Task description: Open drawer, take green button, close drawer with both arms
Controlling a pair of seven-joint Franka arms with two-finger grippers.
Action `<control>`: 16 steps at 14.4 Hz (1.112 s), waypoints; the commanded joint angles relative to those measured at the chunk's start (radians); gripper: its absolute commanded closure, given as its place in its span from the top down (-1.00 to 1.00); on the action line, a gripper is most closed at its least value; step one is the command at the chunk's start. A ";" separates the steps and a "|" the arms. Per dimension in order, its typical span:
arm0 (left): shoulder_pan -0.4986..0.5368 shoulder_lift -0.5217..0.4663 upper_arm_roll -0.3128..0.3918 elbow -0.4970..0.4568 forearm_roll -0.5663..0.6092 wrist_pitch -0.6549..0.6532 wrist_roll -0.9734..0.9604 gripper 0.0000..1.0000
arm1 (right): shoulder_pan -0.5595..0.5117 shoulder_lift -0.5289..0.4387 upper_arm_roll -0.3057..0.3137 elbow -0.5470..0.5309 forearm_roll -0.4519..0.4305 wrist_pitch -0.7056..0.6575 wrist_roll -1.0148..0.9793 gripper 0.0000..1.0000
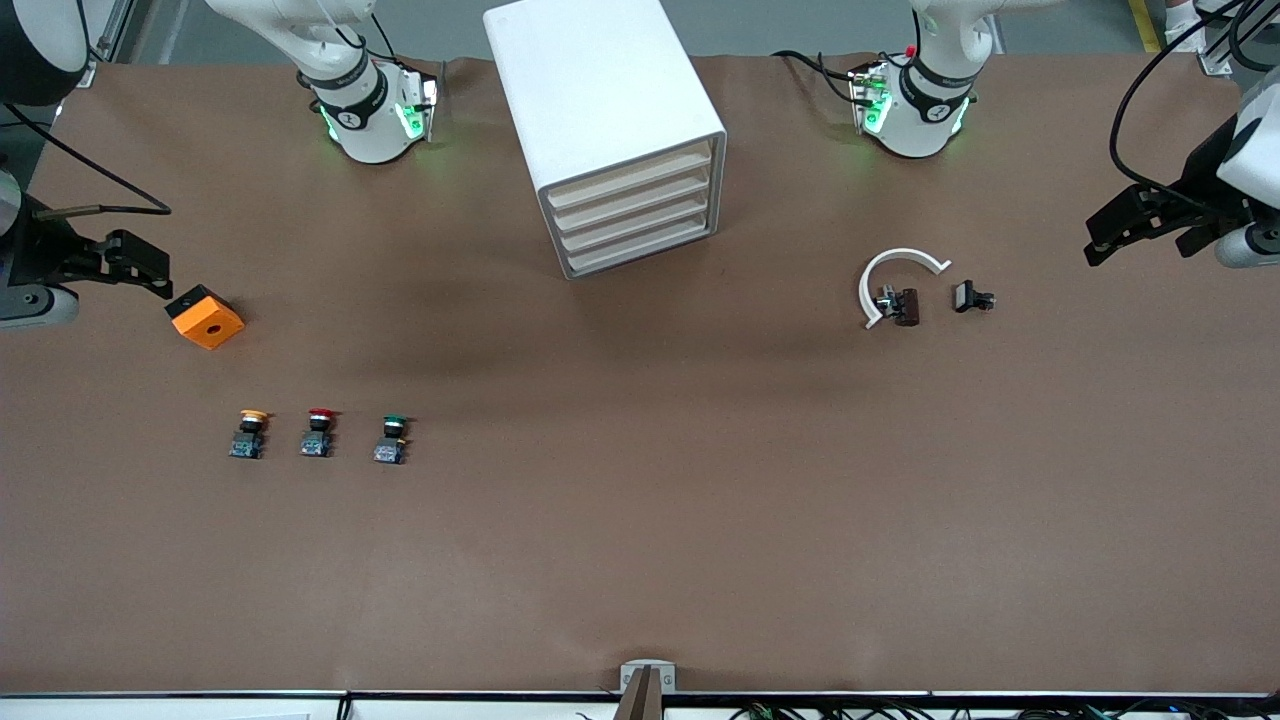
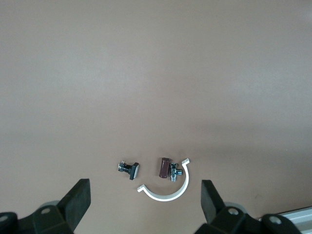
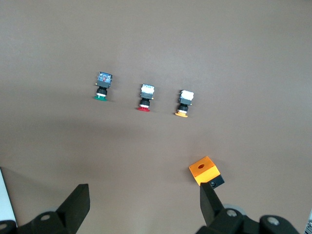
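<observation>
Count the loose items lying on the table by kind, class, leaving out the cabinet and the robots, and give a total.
Push buttons: 3, capped green, red and yellow
Orange block with a hole: 1
White curved clip: 1
Small brown part: 1
Small black part: 1
Total: 7

White arms (image 1: 350,90) with black joint bands, green base lights, black cables, black end effectors.
</observation>
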 commanded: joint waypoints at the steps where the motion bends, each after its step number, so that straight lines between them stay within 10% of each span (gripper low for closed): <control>1: 0.018 -0.005 -0.005 0.033 0.008 -0.044 0.082 1.00 | -0.006 0.007 -0.003 0.030 0.036 -0.009 -0.009 1.00; 16: 0.039 -0.015 -0.010 0.069 -0.009 -0.158 0.106 1.00 | -0.002 0.009 -0.003 0.028 0.076 -0.008 -0.013 1.00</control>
